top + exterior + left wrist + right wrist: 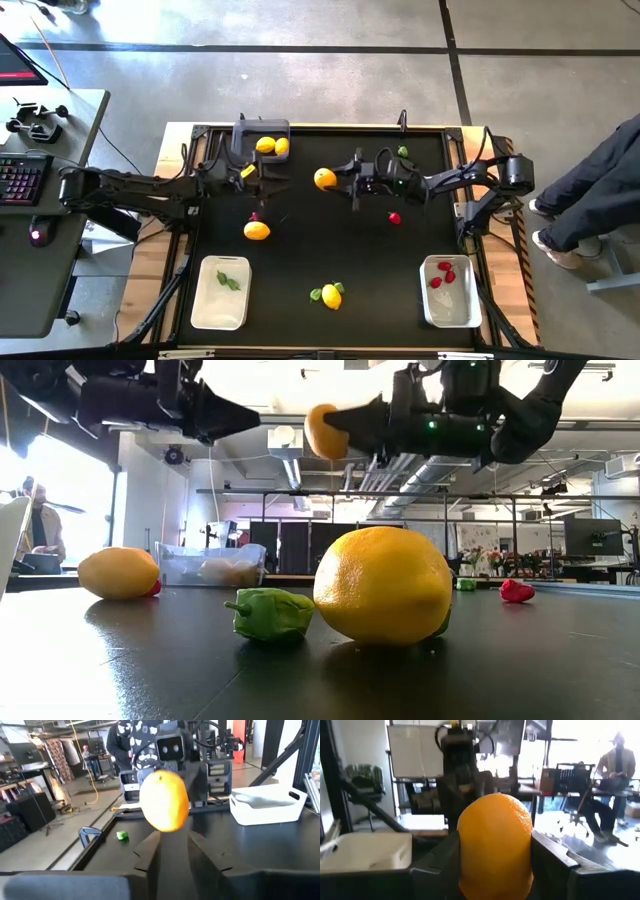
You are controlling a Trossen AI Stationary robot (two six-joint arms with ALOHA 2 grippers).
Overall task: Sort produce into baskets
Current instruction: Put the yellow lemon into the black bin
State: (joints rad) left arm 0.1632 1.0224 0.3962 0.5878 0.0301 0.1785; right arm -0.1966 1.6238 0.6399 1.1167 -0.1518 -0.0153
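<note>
My right gripper [335, 181] is shut on a yellow-orange fruit [325, 179], high above the table's middle. It also shows in the low view [320, 430]. My left gripper [283, 186] is open and empty just left of that fruit, pointing at it; the fruit [164, 800] shows beyond its fingertips. The dark grey bin [248, 130] at the far edge holds two yellow fruits. The near left white bin [205, 300] holds a green piece. The near right white bin [460, 310] holds red pieces. My right gripper pinches the yellow-orange fruit by its two opposite sides [465, 845] between its two fingers [547, 852]. The fingers come level from the table's right. The fruit is lifted clear of the table, its rounded end sticking out past the fingertips.
Loose on the black table lie a lemon [257, 230] with a red piece [254, 216] beside it, a lemon [331, 295] with green pieces [316, 294] near the front, a red piece [394, 217] and a green piece [402, 152]. A person's legs [590, 190] show at the right.
</note>
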